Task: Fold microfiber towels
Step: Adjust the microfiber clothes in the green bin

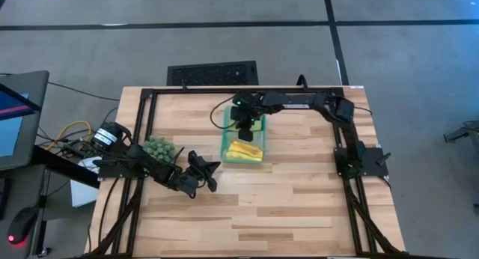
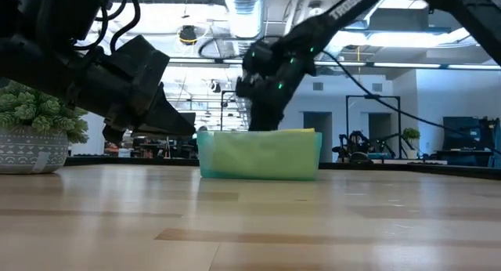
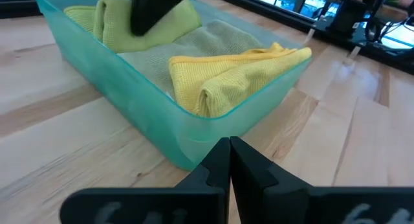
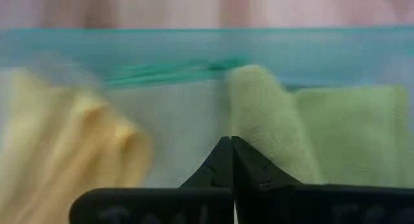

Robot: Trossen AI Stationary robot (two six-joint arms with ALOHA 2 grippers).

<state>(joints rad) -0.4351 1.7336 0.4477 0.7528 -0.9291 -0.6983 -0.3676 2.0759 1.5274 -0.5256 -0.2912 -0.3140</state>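
Your right gripper (image 1: 245,132), fingers pressed together, hangs inside the teal rectangular plastic tray (image 1: 225,143), directly over the lime green microfiber towel (image 3: 171,20); the yellow towel (image 1: 245,151) lies at the tray's opposite end.

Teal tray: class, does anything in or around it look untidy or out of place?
Slightly. In the teal tray the yellow towel lies bunched, and the lime green towel is folded at the other end. Nothing is spilled on the table.
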